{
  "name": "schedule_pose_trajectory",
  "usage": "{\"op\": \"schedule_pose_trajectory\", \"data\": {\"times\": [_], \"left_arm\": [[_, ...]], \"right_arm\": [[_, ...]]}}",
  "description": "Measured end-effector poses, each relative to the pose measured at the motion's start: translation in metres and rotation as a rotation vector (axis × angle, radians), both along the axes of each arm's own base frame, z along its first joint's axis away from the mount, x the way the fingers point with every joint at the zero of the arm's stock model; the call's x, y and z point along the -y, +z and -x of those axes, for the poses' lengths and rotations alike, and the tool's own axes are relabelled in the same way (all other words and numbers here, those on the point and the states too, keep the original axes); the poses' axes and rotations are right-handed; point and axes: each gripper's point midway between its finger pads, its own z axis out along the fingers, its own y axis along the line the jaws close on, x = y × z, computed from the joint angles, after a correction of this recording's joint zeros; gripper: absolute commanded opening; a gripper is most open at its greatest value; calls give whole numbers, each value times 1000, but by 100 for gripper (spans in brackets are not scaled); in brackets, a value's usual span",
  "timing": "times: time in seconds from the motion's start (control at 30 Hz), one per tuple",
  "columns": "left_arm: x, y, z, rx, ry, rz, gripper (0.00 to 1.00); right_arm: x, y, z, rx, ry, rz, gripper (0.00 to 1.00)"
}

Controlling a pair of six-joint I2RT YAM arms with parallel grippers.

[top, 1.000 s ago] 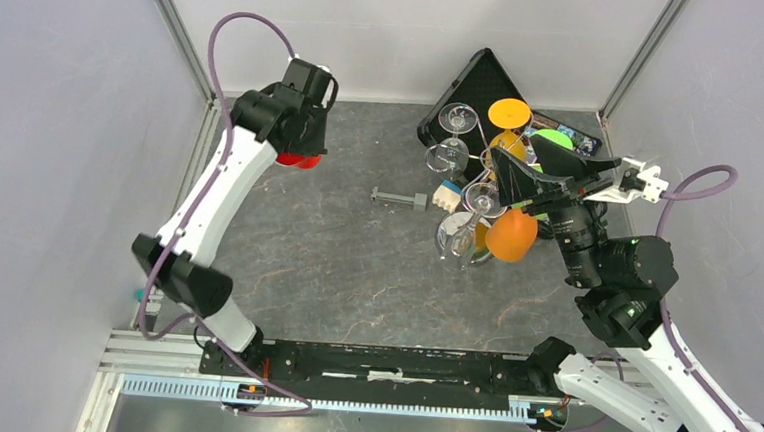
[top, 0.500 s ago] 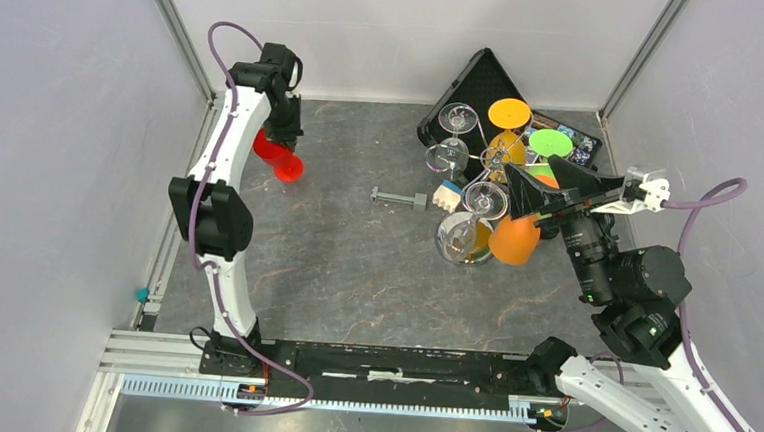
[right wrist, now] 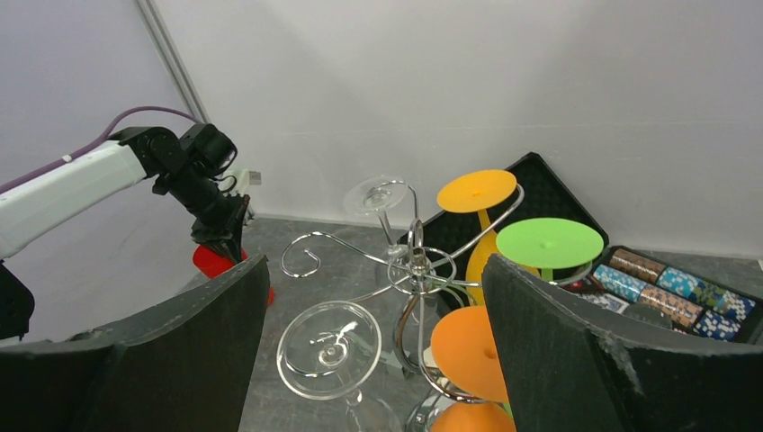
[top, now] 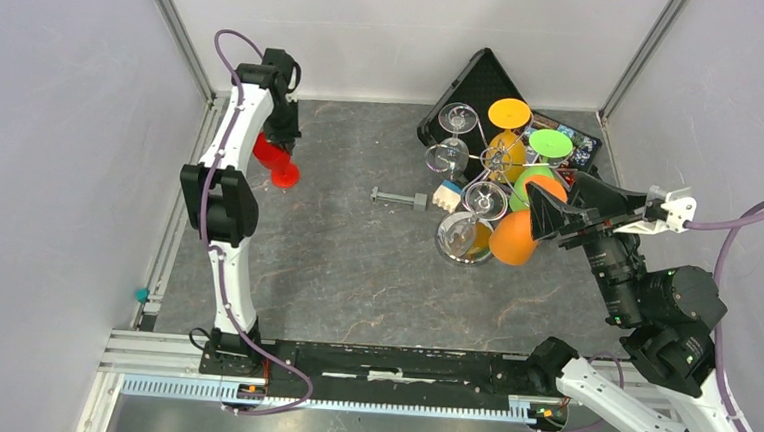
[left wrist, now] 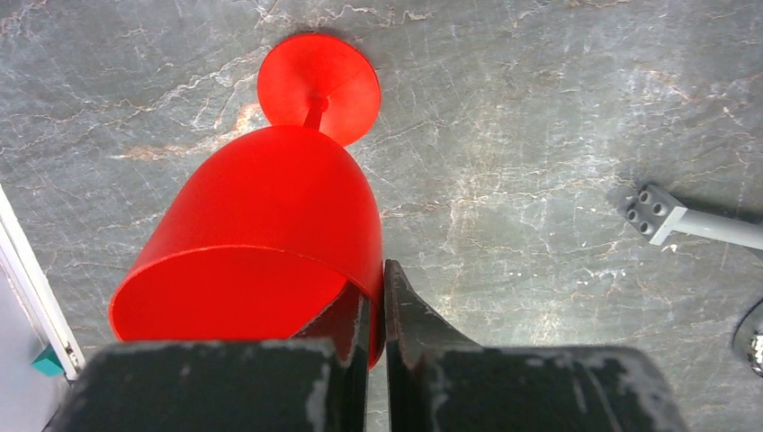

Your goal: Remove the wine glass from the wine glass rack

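Two arms over the grey table (top: 354,274); black case (top: 471,86) at far right, wine glass rack (top: 483,177) just in front of it, with clear, orange and green glasses hung on its scrolls; red wine glass (left wrist: 270,207) off the rack, well apart near the far left corner, tilted, foot low to the table, contact not resolvable; left gripper (left wrist: 376,324) pinching the rim wall, one finger inside the bowl; right gripper (right wrist: 375,270) spread wide, empty, facing the rack close by an orange glass (top: 512,236).

Risks: release while tilted, so glass tips and rolls; thin rim hold may slip; right jaws nudging the wire would swing hung glasses off.
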Motion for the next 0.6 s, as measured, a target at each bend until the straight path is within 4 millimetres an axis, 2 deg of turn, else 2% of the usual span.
{"op": "schedule_pose_trajectory", "data": {"times": [0.13, 0.27, 0.37, 0.43, 0.6], "left_arm": [[-4, -2, -1, -4, 7, -23, 26], [-4, 9, -6, 27, 9, -23, 41], [-4, 22, -12, 69, 10, -18, 53], [-3, 32, -17, 100, 9, -14, 66], [-4, 61, -12, 170, 10, -14, 83]], "right_arm": [[3, -7, -1, -31, -15, -8, 92], [0, -10, -2, -51, -7, -21, 92], [-2, -14, -4, -70, -3, -21, 92], [-4, -17, -5, -84, -1, -19, 92], [-6, -20, -6, -105, 2, -38, 92]]}}
